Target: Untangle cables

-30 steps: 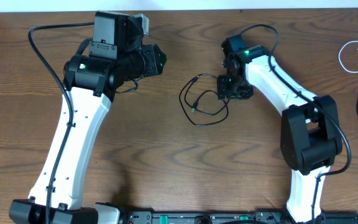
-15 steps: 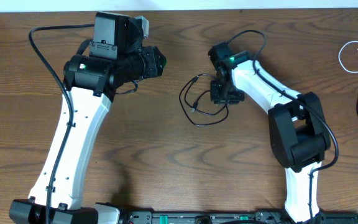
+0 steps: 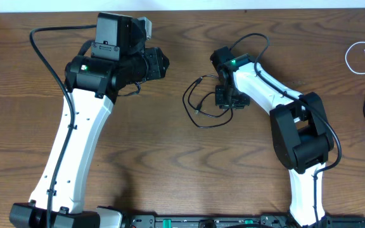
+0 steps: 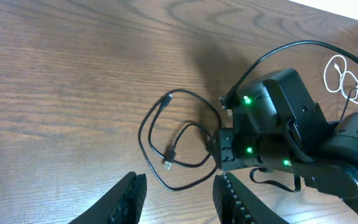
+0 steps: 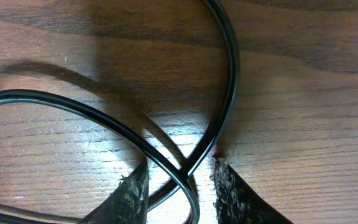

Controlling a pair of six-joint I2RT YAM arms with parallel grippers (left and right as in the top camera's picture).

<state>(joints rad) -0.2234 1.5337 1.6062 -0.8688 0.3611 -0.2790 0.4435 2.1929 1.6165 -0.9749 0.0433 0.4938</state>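
1. The black cable lies in a loose loop on the wooden worktop, near the middle and between the two arms.
2. Its two plugs show in the left wrist view: one at the far left of the loop, the other inside the loop, nearer the camera.
3. The white cable lies coiled at the far right edge of the worktop. It is well apart from the black cable and clear of both arms.
4. The right claw is down at the right side of the black loop. In its wrist view the two fingers stand moderately apart, with a bare gap between the cable and only the right finger.
5. Two black strands cross on the wood just ahead of the gap between those fingers. One strand arcs in from the left, and the other runs down from the far edge of the view.
6. The left claw hangs above the worktop to the left of the black loop. Its fingers are partly open and hold nothing.
7. The left arm's head sits well apart from the cable in the overhead view.
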